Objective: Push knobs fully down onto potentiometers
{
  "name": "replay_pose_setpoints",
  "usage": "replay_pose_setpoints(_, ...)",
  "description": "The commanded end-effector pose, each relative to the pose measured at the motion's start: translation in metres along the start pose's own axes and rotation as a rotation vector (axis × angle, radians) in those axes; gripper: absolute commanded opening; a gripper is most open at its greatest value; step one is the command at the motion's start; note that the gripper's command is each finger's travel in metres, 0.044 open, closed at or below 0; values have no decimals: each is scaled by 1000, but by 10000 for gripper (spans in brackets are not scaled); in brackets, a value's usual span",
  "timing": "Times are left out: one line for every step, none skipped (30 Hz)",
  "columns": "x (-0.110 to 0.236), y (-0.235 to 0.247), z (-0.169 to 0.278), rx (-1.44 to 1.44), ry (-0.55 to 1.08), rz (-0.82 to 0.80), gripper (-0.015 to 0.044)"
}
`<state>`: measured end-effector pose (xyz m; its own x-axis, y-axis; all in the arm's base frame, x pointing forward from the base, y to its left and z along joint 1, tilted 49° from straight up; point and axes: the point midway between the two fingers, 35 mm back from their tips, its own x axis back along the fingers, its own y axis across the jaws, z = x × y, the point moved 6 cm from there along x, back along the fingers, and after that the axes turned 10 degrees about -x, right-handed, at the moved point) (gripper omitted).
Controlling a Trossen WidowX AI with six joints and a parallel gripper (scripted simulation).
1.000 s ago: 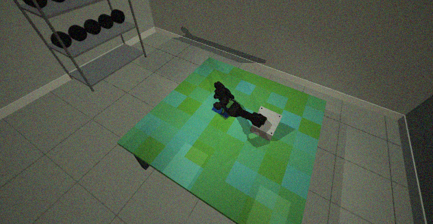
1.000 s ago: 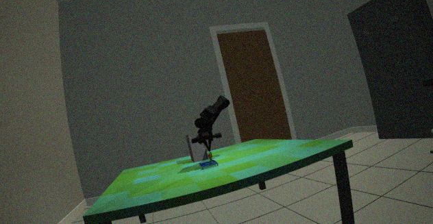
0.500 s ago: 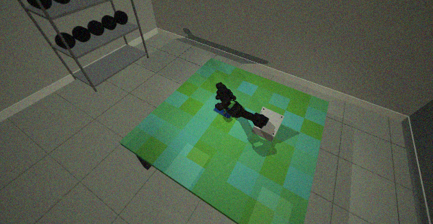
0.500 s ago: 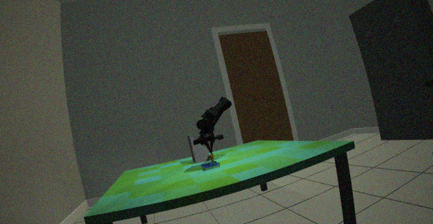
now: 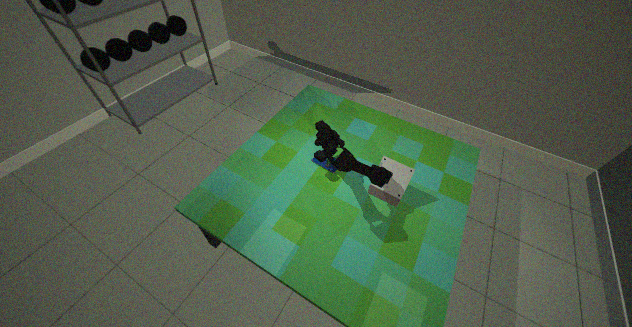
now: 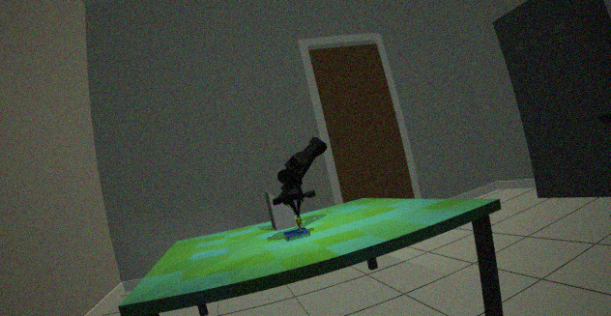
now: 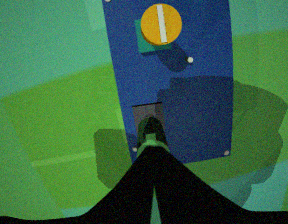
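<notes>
Blue board (image 7: 169, 70) lies mid-table (image 6: 387, 243). Far knob (image 7: 161, 23), yellow w/ white line, sits over its teal pot, untouched; how deep it sits can't be told. Near knob (image 7: 152, 133) is under gripper (image 7: 152, 144), tips pinched together, holding nothing, pressing on top. Judged roughly halfway: far knob and retreat left.

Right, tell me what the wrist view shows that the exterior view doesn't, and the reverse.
Wrist only: the yellow knob face-on with its white line, the board's corner holes, and the shut fingertips over the nearer knob, which they mostly hide.
Exterior only: the whole arm bent over the table, plus the door.
Both: the blue circuit board with the gripper right above it.
</notes>
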<state>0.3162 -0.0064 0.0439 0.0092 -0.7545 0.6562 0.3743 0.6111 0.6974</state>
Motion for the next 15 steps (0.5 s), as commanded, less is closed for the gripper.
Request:
replay_pose_setpoints(0, 0, 1, -8, 4, -3, 0)
replay_pose_setpoints(0, 0, 1, -8, 4, -3, 0)
replay_pose_setpoints(0, 0, 1, -8, 4, -3, 0)
replay_pose_setpoints(0, 0, 1, -8, 4, -3, 0)
replay_pose_setpoints(0, 0, 1, -8, 4, -3, 0)
replay_pose_setpoints(0, 0, 1, -8, 4, -3, 0)
replay_pose_setpoints(0, 0, 1, -8, 4, -3, 0)
replay_pose_setpoints(0, 0, 1, -8, 4, -3, 0)
replay_pose_setpoints(0, 0, 1, -8, 4, -3, 0)
replay_pose_setpoints(0, 0, 1, -8, 4, -3, 0)
replay_pose_setpoints(-1, 0, 1, -8, 4, -3, 0)
replay_pose_setpoints(-1, 0, 1, -8, 4, -3, 0)
replay_pose_setpoints(-2, 0, 1, -8, 4, -3, 0)
replay_pose_setpoints(-3, 0, 1, -8, 4, -3, 0)
replay_pose_setpoints(-4, 0, 1, -8, 4, -3, 0)
